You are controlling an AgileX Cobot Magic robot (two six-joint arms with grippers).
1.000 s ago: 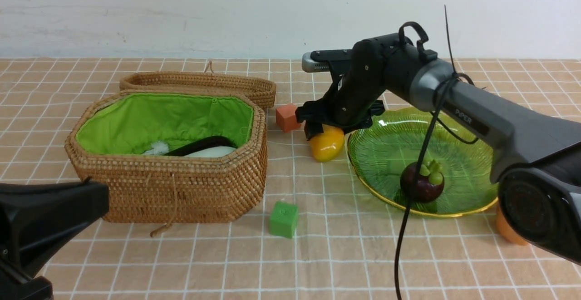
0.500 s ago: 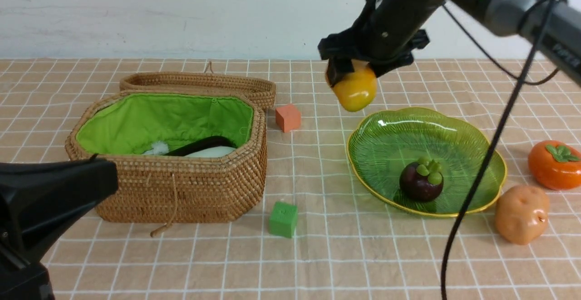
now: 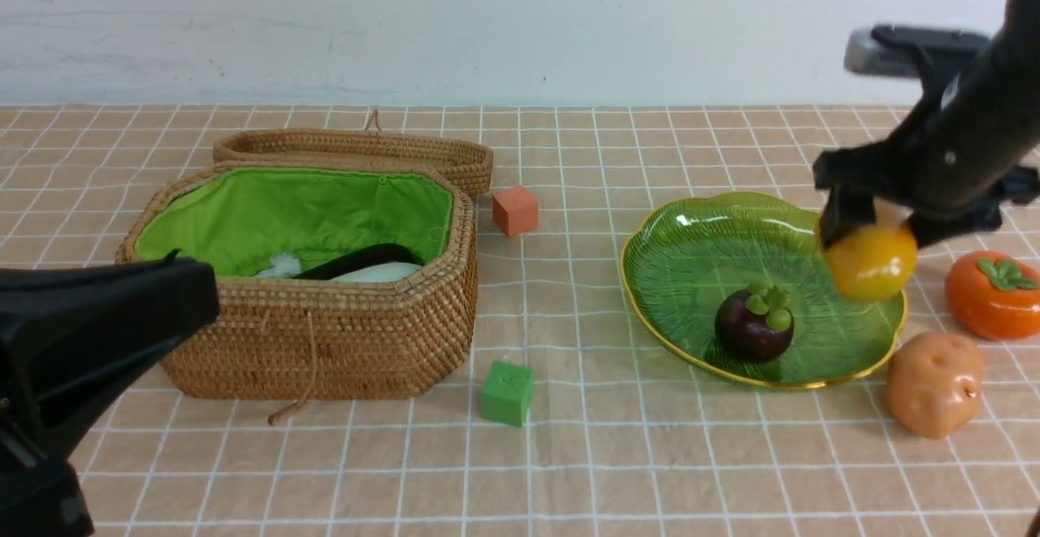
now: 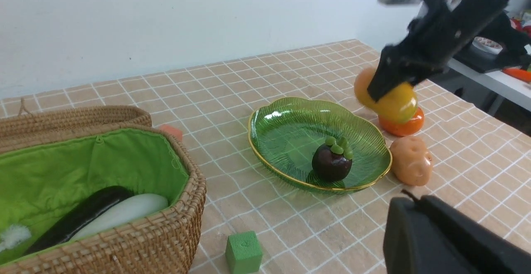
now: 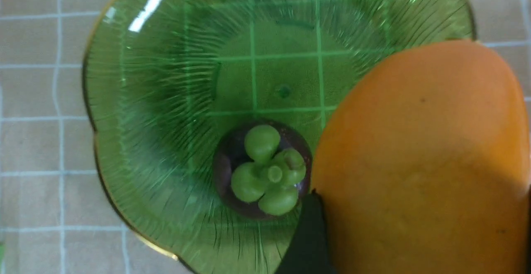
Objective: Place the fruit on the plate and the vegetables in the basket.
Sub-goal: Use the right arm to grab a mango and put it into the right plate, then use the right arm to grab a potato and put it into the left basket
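Observation:
My right gripper (image 3: 873,232) grips the yellow-orange mango (image 3: 871,265) and holds it in the air over the right rim of the green glass plate (image 3: 691,253). The wrist view shows the mango (image 5: 423,162) between the fingers (image 5: 309,236), above the plate (image 5: 166,100). The mangosteen (image 3: 756,326) lies on the plate. The persimmon (image 3: 993,293) and the potato (image 3: 934,383) lie on the cloth right of the plate. The eggplant (image 3: 357,261) and the radish (image 3: 378,271) lie in the basket (image 3: 325,334). My left gripper (image 4: 408,201) is shut and empty, high at the front left.
The basket's woven lid (image 3: 357,151) lies open behind it. An orange cube (image 3: 515,210) sits between basket and plate, a green cube (image 3: 508,392) right of the basket's front corner. A side table with clutter (image 4: 489,64) stands beyond the right edge.
My right gripper lifted the mango from the cloth left of the plate, carried it high, then moved right and down to the plate's right rim. The left arm barely moved.

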